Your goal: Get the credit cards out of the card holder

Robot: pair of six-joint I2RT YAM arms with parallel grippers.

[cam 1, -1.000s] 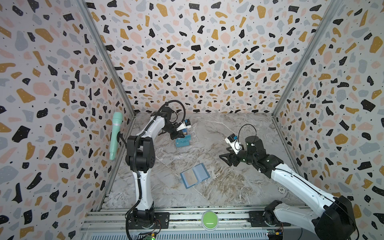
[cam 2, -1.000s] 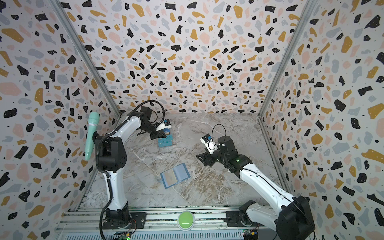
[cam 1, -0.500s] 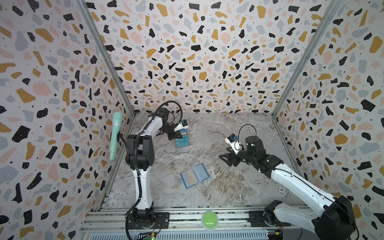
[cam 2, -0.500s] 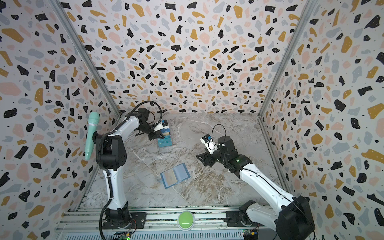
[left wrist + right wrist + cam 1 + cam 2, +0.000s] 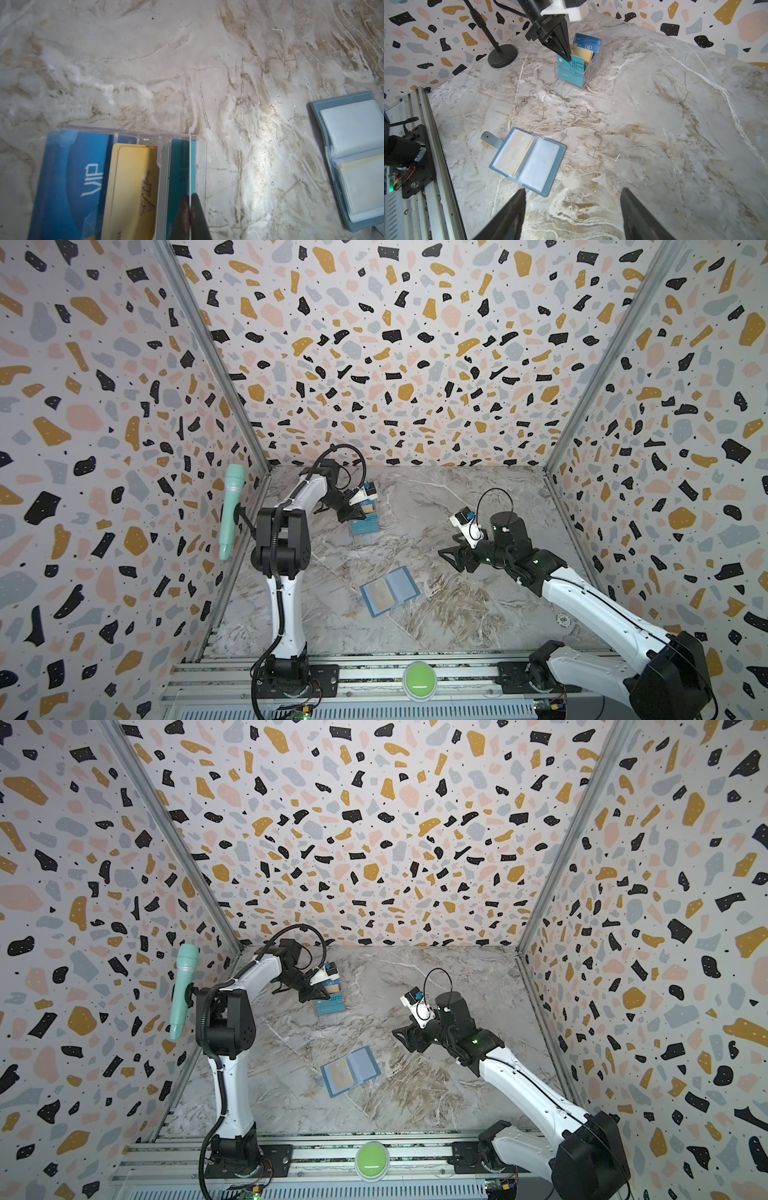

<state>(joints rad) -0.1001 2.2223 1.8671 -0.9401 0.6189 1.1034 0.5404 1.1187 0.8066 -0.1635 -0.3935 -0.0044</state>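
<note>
Near one rack [image 5: 589, 78] lies one card holder [image 5: 543, 166] (one yellow card [image 5: 513, 154] inside)

I am seeing a glossy marble-look counter [image 5: 478, 510], a matt stitched leather-like card holder [image 5: 390, 592] with clear plastic sleeves, and, at its eleven o'clock, a transparent plastic rack [image 5: 591, 72].

Flat marble-look tabletop [image 5: 457, 510]: grey-white, brown veining. Enclosure wall panels [image 5: 374, 344]: pale terrazzo with black, ochre, pink and grey-blue flecks. Open slate-blue bifold card holder [image 5: 542, 166]: frosted pale pockets, golden-yellow plastic card [image 5: 380, 593] in 8 o'clock half. Clear acrylic tiered rack [image 5: 588, 80], 11 o'clock of holder: teal plastic card [image 5: 571, 71] with pale lettering; gold card with dark script [image 5: 131, 187]; deep-blue card with white VIP lettering [image 5: 68, 176]. Mint-green microphone [image 5: 230, 510], 9 o'clock. Round green button [image 5: 419, 680], 6 o'clock.
</note>
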